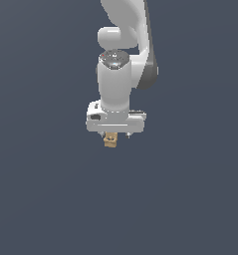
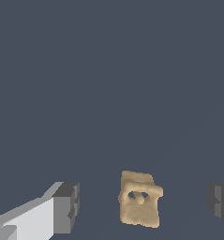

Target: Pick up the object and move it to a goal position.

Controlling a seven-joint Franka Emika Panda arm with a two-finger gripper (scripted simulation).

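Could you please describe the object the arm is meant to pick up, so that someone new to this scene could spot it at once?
Start at the white robot arm and follow it down to the gripper. Directly beneath it sits the object, a small tan-brown block; the wrist view shows it between the open grey fingers, touching neither. It is the only tan thing against the plain dark blue-grey background.

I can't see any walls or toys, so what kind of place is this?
Probably a computer-made test world, not a real room: only flat dark blue-grey all around, a smooth white robot arm, and one tan block between its fingers.
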